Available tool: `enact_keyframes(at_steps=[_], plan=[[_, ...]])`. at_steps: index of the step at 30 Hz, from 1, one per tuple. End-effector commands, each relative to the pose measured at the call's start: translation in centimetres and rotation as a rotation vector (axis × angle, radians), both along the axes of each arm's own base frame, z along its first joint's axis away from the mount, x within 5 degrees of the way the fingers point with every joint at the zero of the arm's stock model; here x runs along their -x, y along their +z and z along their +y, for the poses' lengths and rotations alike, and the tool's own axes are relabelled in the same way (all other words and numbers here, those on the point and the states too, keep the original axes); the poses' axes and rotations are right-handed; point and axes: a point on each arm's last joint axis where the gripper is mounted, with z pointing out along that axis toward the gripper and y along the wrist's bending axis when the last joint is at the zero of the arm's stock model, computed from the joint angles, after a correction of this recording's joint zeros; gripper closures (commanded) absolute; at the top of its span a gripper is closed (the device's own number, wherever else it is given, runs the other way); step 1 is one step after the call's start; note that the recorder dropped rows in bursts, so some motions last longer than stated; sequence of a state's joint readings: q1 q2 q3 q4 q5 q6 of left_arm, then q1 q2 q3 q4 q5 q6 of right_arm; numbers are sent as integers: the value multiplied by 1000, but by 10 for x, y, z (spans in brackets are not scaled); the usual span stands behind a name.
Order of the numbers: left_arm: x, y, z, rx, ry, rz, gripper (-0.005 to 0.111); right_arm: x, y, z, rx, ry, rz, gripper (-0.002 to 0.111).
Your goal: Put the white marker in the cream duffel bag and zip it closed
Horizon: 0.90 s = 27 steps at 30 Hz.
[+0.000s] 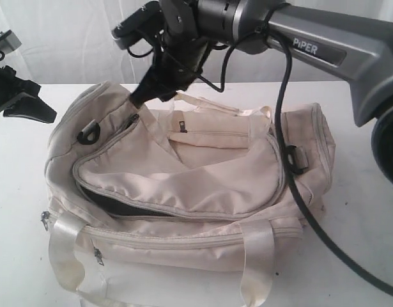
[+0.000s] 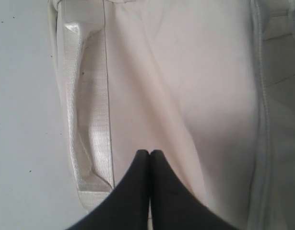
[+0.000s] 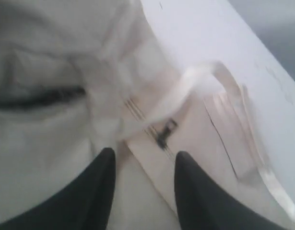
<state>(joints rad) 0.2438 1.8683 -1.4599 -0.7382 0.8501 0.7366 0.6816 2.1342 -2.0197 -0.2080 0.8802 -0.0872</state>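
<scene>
The cream duffel bag [image 1: 196,185] lies in the middle of the white table [image 1: 17,192]. Its curved top zipper gapes at the front left, showing a dark opening [image 1: 113,203]. No white marker shows in any view. My right gripper [image 1: 137,96] reaches across to the bag's back edge; in the right wrist view it [image 3: 145,160] stands open over cream fabric, near a small dark zipper pull [image 3: 164,134]. My left gripper [image 1: 36,109] hovers off the bag's left end. It [image 2: 149,153] is shut and empty, well above the table.
The right arm's black cable [image 1: 292,173] hangs across the bag's right end. Shiny webbing handles [image 1: 65,256] droop over the front side toward the table edge. Black buckles [image 1: 89,133] sit at both ends of the bag.
</scene>
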Motion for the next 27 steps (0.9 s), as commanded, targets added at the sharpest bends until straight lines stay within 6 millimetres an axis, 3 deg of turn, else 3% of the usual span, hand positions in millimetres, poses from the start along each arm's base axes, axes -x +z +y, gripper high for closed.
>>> enact_keyframes(at_steps=[1,4,6,9,11,15,18,27], plan=[[2,3,-1,30,-4,5,107,18,26,35,-234,136,-99,69],[2,3,-1,31,-5,7,107,18,16,42,-325,59,-16,69],[2,3,-1,31,-5,7,107,12,-2,37,-367,-91,114,69],[2,3,-1,30,-4,6,107,3,-24,27,-325,-163,272,69],[2,3,-1,29,-1,3,107,2,-21,27,-350,-140,357,69],[2,3,-1,28,0,2,107,-6,-9,34,-425,-89,326,69],[2,3,-1,27,1,1,107,-17,-23,39,-468,-146,358,69],[4,2,-2,31,-18,19,107,-15,-47,59,-530,-111,458,69]])
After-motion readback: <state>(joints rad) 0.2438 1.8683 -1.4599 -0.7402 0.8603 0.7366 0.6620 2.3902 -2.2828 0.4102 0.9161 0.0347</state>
